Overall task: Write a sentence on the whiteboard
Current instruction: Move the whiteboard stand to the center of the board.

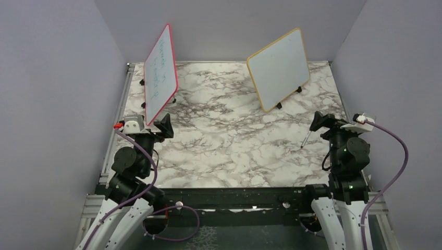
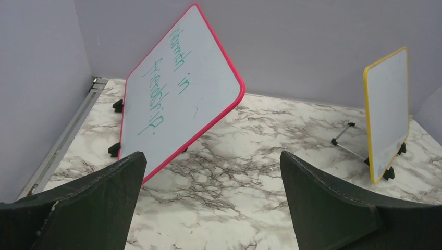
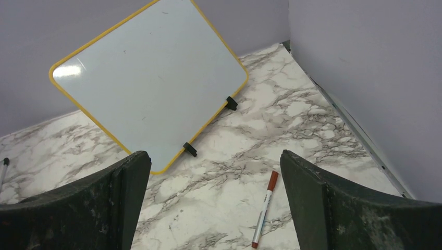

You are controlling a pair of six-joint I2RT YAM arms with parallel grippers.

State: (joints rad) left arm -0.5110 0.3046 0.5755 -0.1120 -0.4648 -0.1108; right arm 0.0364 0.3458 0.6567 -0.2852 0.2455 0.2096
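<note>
Marble table [image 1: 219,151] — yellow whiteboard [image 1: 279,67] blank, nothing written yet (red marker [image 3: 265,208] lies untouched); left gripper [image 2: 211,156], right gripper [image 3: 214,155] wide open, empty.

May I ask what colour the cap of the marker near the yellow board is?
The marker's cap is dark red, clearest in right wrist view.

The marble table [image 1: 224,151] carries the whiteboard [image 1: 279,69], a red-framed board [image 1: 160,73] and a red-capped marker [image 3: 264,207].
</note>
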